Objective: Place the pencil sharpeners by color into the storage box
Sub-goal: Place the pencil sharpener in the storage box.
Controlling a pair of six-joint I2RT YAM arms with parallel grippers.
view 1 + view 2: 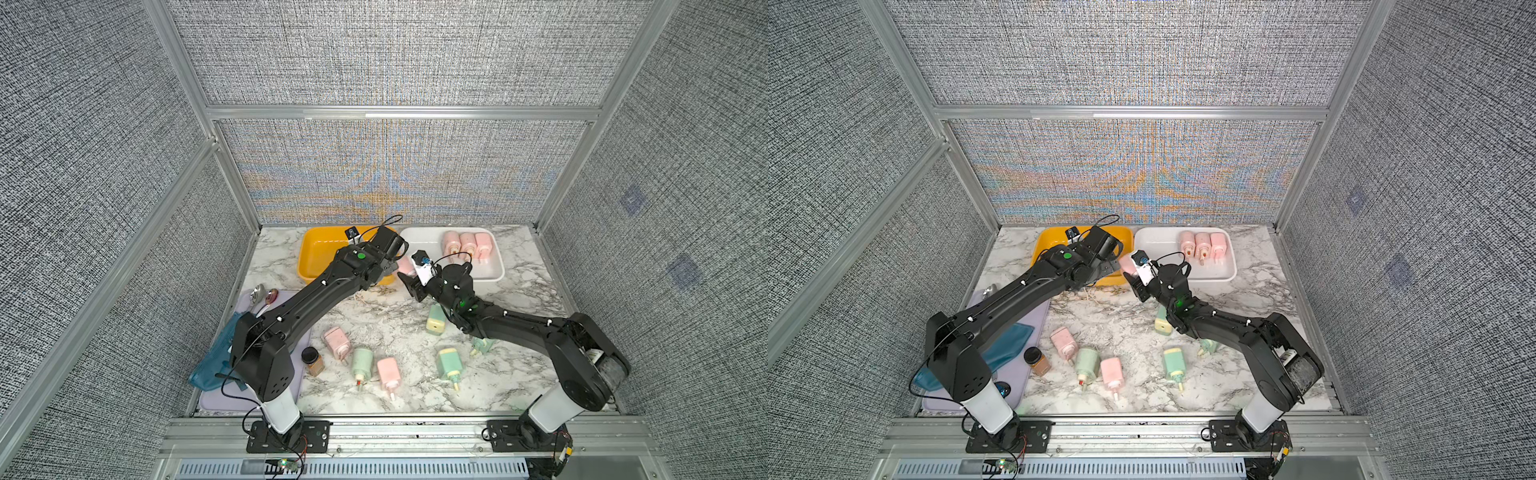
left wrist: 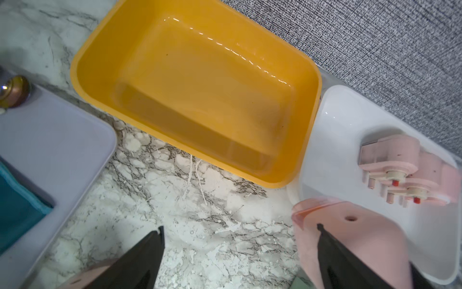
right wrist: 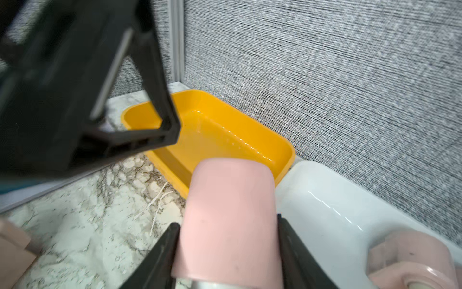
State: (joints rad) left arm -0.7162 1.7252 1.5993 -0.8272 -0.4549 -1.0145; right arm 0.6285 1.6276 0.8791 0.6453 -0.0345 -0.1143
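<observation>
My right gripper [image 3: 227, 221] is shut on a pink pencil sharpener [image 3: 230, 212], holding it just in front of the gap between the yellow storage box [image 1: 316, 253] and the white storage box [image 1: 419, 239]. Beside it my left gripper [image 2: 240, 226] stands wide open with only marble between its fingers; the same pink sharpener [image 2: 355, 240] sits by one finger [image 2: 335, 252]. Three pink sharpeners [image 1: 467, 245] lie in the white box. The yellow box is empty. On the table lie two pink sharpeners [image 1: 337, 341] [image 1: 388, 372] and several green ones [image 1: 362, 362] [image 1: 449, 362] [image 1: 436, 318], one half hidden under my right arm [image 1: 482, 345].
A small brown jar with a black lid [image 1: 312, 360] stands by my left arm. A lavender board [image 1: 291, 299] at the left carries a teal cloth [image 1: 216, 357] and spoons [image 1: 262, 295]. Grey fabric walls close in the back and sides.
</observation>
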